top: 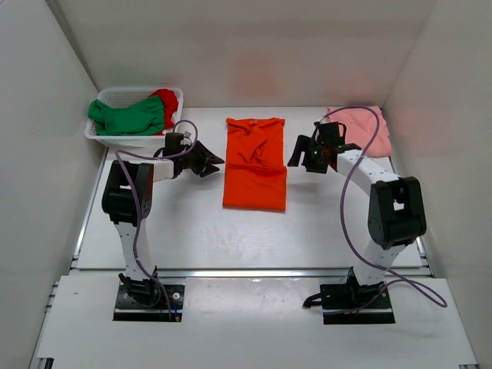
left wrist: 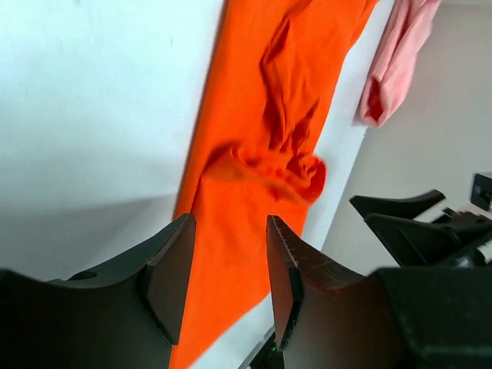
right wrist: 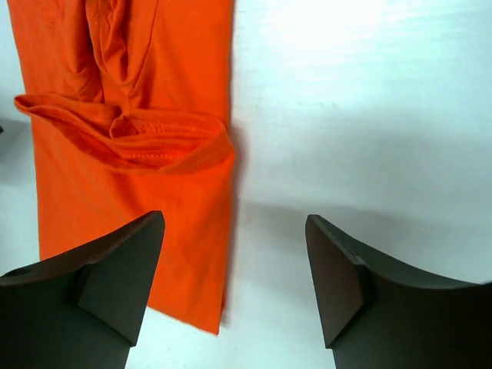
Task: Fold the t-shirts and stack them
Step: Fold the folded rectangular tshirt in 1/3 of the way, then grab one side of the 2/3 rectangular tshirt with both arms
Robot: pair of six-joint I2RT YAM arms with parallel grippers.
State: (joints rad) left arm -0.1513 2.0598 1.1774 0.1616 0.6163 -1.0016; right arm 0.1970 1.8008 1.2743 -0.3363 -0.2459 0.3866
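The bright orange t-shirt (top: 254, 163) lies in the middle of the table as a long strip with a rumpled fold across its middle; it also shows in the left wrist view (left wrist: 254, 154) and the right wrist view (right wrist: 131, 146). The pale salmon pink t-shirt (top: 367, 127) lies folded at the back right, also in the left wrist view (left wrist: 396, 61). The green t-shirt (top: 127, 117) and red t-shirt (top: 167, 100) fill the white basket (top: 123, 141). My left gripper (top: 212, 162) is open and empty at the orange shirt's left edge. My right gripper (top: 297, 156) is open and empty at its right edge.
White walls close in the table on the left, back and right. The basket stands at the back left corner. Both arms' purple cables loop above the table.
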